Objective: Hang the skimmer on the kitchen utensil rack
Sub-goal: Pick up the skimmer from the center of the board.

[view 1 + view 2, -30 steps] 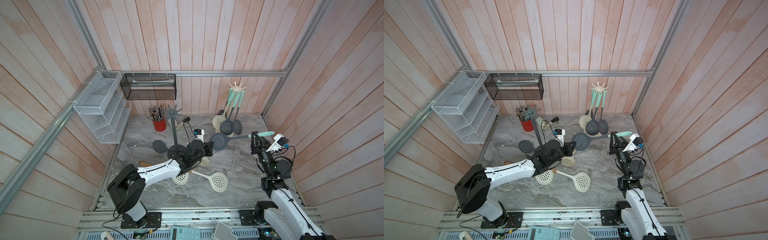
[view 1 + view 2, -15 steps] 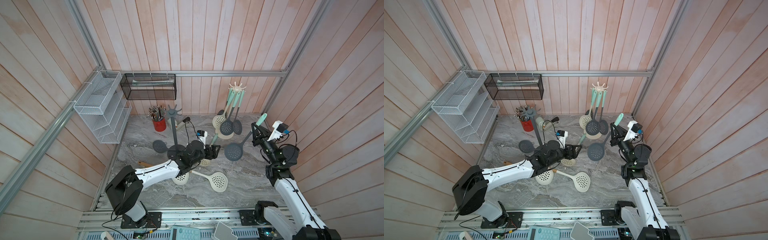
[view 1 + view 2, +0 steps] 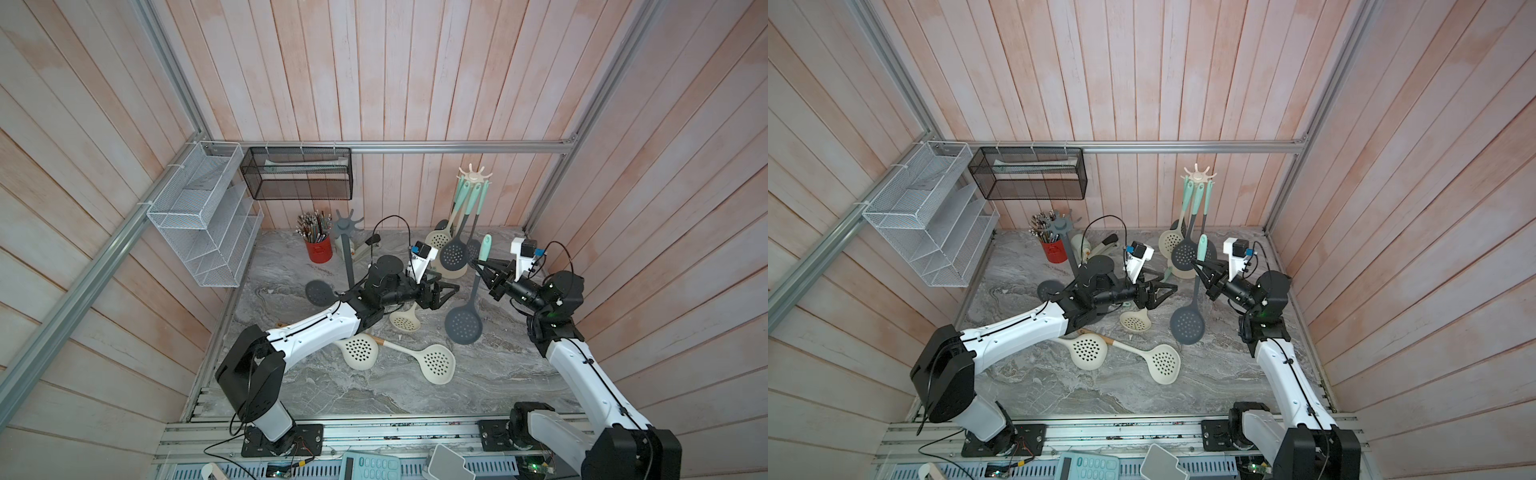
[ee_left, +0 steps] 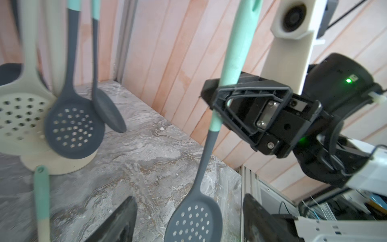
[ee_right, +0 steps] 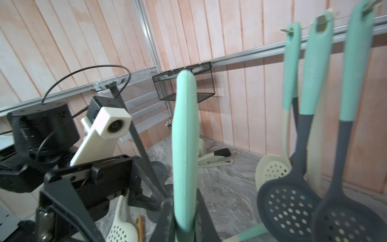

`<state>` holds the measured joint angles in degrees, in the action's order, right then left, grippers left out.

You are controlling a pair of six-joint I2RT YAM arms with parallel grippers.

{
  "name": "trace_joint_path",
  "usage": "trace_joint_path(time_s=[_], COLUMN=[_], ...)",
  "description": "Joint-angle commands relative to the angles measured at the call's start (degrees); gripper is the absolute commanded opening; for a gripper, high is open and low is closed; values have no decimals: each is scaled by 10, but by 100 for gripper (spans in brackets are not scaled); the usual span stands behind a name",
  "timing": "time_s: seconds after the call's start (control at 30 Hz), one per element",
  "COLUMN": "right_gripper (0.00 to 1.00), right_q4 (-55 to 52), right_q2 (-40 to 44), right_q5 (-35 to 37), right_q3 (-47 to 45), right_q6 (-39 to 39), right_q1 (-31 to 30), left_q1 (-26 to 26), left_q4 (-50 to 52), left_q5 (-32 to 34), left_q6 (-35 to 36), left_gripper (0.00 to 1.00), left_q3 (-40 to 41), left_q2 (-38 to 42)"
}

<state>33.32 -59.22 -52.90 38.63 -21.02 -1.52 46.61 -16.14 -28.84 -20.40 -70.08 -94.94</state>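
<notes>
The right arm is seen rising from its base at the near edge, bent close against the right side wall, with its forearm angled inward and toward the back. The right gripper is clamped on the mint handle of the grey skimmer, just above where mint meets grey. The skimmer is held nearly upright, handle tip above the jaws and perforated head hanging below them, over the marble table. The left arm is stretched out well above the table. The left gripper is spread open and holds nothing, its fingertips just beside the skimmer's shaft and facing the right gripper. The cream utensil rack stands beyond the right gripper, near the back wall. Its hook crown sits higher than the held handle's tip, and other utensils hang from it, close to the skimmer. Loose cream skimmers lie on the table below the left arm.
</notes>
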Motion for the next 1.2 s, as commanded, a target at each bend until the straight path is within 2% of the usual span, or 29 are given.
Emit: trace_joint_path(time_s=[0.0, 0.17, 0.3, 0.47, 0.57, 0.67, 0.7, 0.8, 0.9, 1.03, 1.17], right_gripper=[0, 0, 0, 0, 3, 10, 16, 26, 29, 47, 51], right_q4=[11, 28, 50, 53, 42, 24, 15, -14, -33, -46, -95], right_q2=[-7, -17, -25, -26, -21, -12, -8, 13, 26, 52, 85], right_q5=[-36, -51, -60, -55, -48, -31, -19, 15, 42, 101, 183], right_q3=[26, 35, 35, 36, 37, 34, 32, 26, 19, 2, -8], right_q6=[-10, -36, -62, -74, -74, -62, -56, -36, -26, -22, 2], right_q1=[-23, -47, -55, -62, -67, -71, -73, -74, -75, -75, -76], left_q1=[1, 1, 1, 1, -1, -1, -2, -4, -5, -5, -8], left_q4=[-6, -6, -19, -25, -25, -26, -26, -25, -34, -30, -1], left_q5=[-93, -117, -136, -136, -132, -124, -117, -100, -90, -60, -5], left_q6=[41, 57, 58, 57, 51, 42, 39, 27, 16, 1, -19], left_gripper=[77, 71, 59, 34, 17, 5, 1, 0, 0, 0, 0], left_q3=[-32, -56, -59, -60, -63, -67, -67, -66, -58, -56, -63], left_q2=[-29, -49, -54, -59, -60, -62, -61, -58, -51, -45, -41])
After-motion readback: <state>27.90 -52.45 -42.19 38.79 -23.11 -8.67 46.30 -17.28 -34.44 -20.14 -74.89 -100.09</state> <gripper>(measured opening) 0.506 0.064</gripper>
